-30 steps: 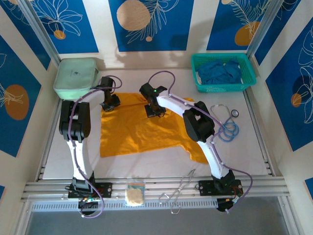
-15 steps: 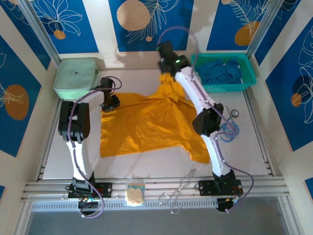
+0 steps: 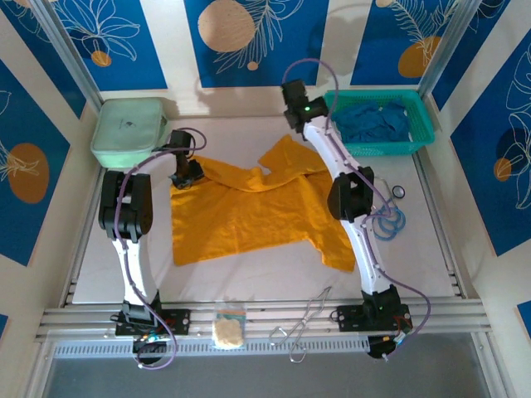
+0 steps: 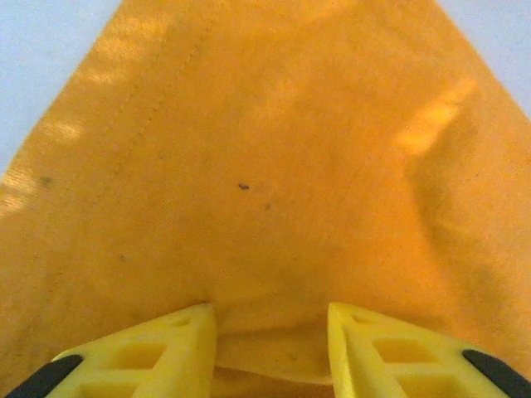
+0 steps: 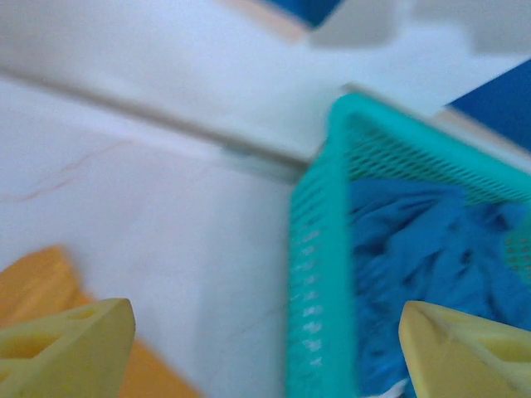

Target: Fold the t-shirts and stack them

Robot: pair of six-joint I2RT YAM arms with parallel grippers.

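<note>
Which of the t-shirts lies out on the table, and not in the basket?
The mustard-orange t-shirt: it lies mostly flat on the table, while the deep blue t-shirts are crumpled together inside the teal basket at the far right.

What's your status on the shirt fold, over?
Right gripper open, empty, beside teal basket. Left gripper over orange t-shirt corner, grip unclear. Blue t-shirts in basket. Nothing blocking.

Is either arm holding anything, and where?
Right gripper: open, empty. Left gripper straddles the far left corner of the mustard-orange cloth t-shirt; grip cannot be told.
</note>
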